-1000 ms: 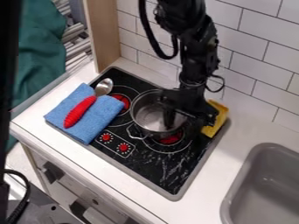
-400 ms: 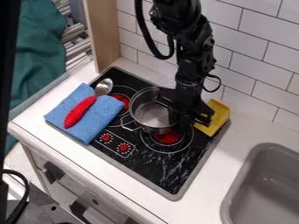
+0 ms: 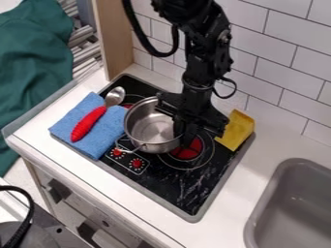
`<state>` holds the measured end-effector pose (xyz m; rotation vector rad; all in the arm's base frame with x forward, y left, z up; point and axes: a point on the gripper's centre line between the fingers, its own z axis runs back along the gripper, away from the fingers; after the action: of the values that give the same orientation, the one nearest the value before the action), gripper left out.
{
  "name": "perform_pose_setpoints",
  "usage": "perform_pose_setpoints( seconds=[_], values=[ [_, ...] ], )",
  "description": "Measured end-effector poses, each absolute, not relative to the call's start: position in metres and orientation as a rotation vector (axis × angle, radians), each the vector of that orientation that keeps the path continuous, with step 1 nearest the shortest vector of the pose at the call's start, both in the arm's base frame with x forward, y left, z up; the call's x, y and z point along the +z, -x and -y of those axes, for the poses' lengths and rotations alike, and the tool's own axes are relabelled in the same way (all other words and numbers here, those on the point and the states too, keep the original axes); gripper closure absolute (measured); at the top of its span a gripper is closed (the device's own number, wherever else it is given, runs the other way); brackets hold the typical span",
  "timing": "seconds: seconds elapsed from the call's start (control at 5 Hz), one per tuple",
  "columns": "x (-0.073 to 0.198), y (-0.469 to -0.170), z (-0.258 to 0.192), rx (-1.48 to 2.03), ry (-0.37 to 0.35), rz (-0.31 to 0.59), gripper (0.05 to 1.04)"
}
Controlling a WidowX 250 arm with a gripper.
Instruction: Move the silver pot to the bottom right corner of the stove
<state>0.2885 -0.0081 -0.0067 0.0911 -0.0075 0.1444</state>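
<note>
A: ok so what kinda place is this, an actual kitchen?
B: kitchen setup for sure: black stove [image 3: 184,193] with red burners [image 3: 188,150] and knobs [image 3: 137,163], grey sink [image 3: 297,203] in a white tabletop [image 3: 266,145], white wall tiles [image 3: 278,87]. looks like a toy one tho, and with that black robot arm [image 3: 207,53] plus the cable [image 3: 30,208] lower left, I'd say lab
</note>
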Motion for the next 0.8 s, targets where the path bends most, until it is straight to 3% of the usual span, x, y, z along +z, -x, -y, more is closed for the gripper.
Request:
perform_pose_setpoints(
  seconds=[0.4, 0.8],
  values=[
    [-0.007, -0.247, 0.069, 0.265, -0.056, -0.014, 1.028],
    [-0.035, -0.246, 0.097, 0.33, -0.032, -0.102, 1.028]
  ],
)
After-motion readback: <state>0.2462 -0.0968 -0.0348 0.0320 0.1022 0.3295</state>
